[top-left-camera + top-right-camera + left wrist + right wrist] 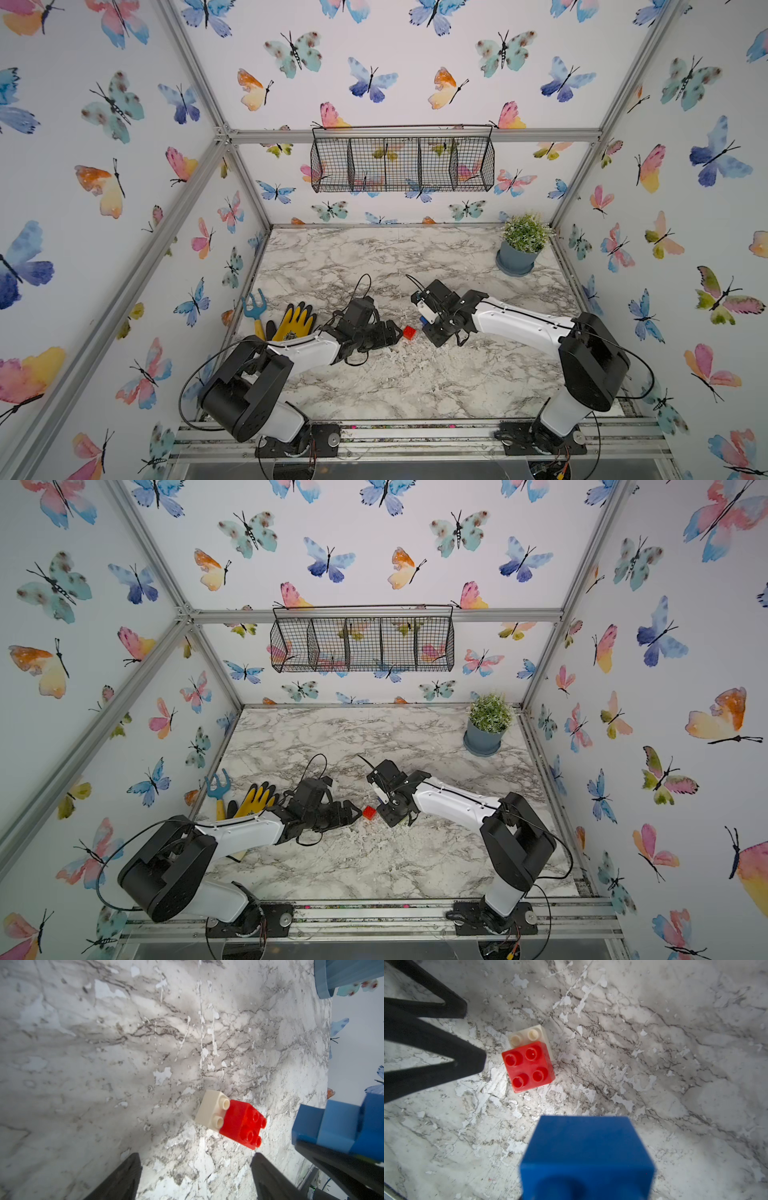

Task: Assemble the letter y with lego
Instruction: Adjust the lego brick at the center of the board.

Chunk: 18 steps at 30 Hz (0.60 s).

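- In both top views, the left end effector [397, 332] lies low over the marbled desk [415, 382], its tips just beside the red brick [409, 332]. The right end effector [424, 323] points down close on the brick's other side, with a bit of blue [423, 320] showing at its tip. A toy garden fork [255, 309] and a yellow glove [296, 320] lie by the left arm; a potted plant [521, 245] stands at the far right corner; a wire basket [402, 160] hangs on the back wall.
- In the left wrist view, the left end effector [196, 1165] is spread wide and holds nothing. Beyond its fingers [128, 1169] the red brick [242, 1126] sits pressed half over a cream brick [209, 1111], both on the desk [104, 1053]. A clump of blue bricks [336, 1126] hangs off to the side, clamped by the other arm's dark finger.
- In the right wrist view, a blue brick [587, 1157] fills the near field, gripped by the closed right end effector, itself hidden behind the brick. The red brick [528, 1066] and the cream brick [529, 1034] rest beyond it, with the left arm's fingers [471, 1059] open just beside them, apart from the red.
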Motion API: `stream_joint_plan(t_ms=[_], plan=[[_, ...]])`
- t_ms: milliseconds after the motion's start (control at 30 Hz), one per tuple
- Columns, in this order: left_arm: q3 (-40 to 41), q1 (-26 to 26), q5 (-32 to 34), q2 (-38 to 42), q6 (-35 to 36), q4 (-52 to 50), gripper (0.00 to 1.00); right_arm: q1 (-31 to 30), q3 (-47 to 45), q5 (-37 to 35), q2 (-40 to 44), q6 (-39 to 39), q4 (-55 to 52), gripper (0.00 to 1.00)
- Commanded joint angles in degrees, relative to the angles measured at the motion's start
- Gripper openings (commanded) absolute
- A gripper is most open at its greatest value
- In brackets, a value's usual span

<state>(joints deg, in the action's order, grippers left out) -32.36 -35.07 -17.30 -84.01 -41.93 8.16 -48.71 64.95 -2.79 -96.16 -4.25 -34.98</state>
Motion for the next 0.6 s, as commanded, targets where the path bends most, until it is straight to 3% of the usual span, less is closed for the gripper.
stream_joint_plan(t_ms=[0,567], plan=[[-0.64,0.02,-0.28,-1.54,1.32,-0.07,0.84,0.28,0.28,0.32,-1.09,0.38,0.35,0.3],[-2.88,-0.71,3.53,-5.56,2.91,-5.16,0.81,0.28,-0.34,-0.18,-1.22,0.39,0.44,0.3]])
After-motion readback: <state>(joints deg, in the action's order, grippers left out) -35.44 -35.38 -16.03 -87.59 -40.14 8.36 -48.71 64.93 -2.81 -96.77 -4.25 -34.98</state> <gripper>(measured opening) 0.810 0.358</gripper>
